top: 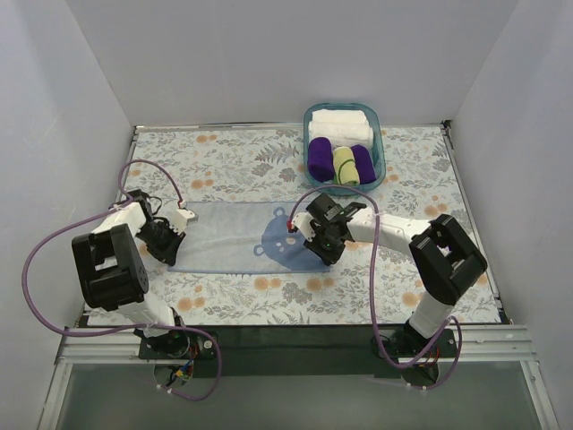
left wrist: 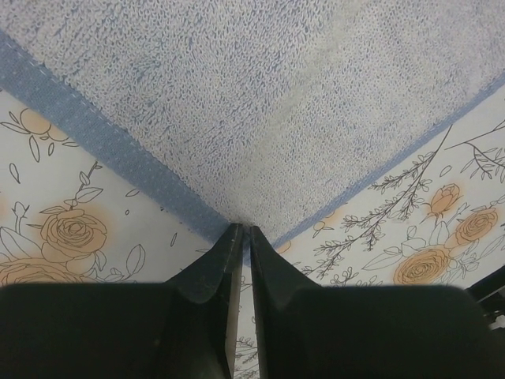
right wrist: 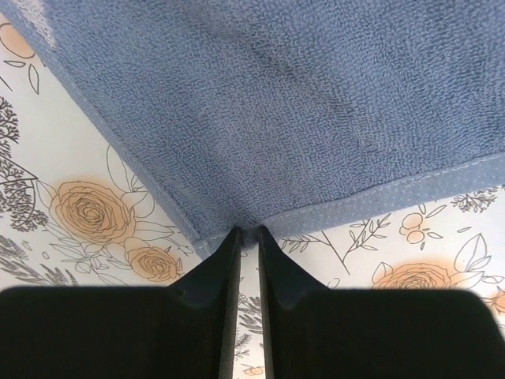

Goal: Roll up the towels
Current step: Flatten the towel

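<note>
The light blue towel (top: 228,235) lies spread flat on the flowered tablecloth, with a darker blue bear shape (top: 282,240) at its right end. My left gripper (top: 168,253) is at the towel's near left corner; in the left wrist view its fingertips (left wrist: 245,229) are pinched together on that corner of the towel (left wrist: 260,110). My right gripper (top: 329,254) is at the near right corner, and in the right wrist view (right wrist: 246,230) it is shut on the hemmed corner of the towel (right wrist: 284,103). The yellow-green towel (top: 344,165) sits rolled in the basket.
A teal basket (top: 380,143) stands at the back right, holding white folded towels (top: 340,125) and deep purple rolls (top: 320,159). The flowered tablecloth (top: 224,300) covers the table. White walls close in the left, back and right sides.
</note>
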`<action>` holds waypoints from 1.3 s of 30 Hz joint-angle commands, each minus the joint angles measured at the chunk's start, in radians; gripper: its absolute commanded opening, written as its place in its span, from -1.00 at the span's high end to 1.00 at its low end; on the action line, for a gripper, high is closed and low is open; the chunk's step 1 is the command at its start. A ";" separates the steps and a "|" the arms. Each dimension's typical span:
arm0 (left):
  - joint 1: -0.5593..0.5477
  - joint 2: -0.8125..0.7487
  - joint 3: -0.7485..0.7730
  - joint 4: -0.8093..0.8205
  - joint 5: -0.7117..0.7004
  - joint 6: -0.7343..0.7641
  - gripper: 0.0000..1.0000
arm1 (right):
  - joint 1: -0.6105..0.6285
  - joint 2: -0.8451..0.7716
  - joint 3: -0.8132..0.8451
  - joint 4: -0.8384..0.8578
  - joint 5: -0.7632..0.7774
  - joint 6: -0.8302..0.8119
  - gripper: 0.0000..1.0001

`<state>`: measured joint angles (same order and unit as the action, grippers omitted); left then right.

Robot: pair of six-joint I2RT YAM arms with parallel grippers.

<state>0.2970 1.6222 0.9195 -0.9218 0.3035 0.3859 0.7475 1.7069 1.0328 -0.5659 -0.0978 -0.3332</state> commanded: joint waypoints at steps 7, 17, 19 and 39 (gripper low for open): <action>0.002 0.018 -0.067 0.029 -0.092 0.031 0.83 | 0.062 -0.019 -0.148 -0.029 0.152 -0.144 0.67; 0.002 -0.062 -0.106 -0.075 -0.044 0.113 0.83 | 0.193 -0.075 -0.194 -0.092 0.049 -0.187 0.63; 0.002 -0.076 -0.117 -0.103 -0.030 0.140 0.83 | 0.193 -0.066 -0.180 -0.106 0.041 -0.187 0.61; 0.007 0.070 0.447 -0.174 0.339 -0.005 0.31 | -0.229 -0.102 0.196 -0.029 -0.011 0.052 0.24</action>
<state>0.2989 1.6577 1.3102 -1.1542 0.5312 0.4587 0.5655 1.5944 1.1721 -0.6395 -0.0933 -0.3794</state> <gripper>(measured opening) 0.345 0.396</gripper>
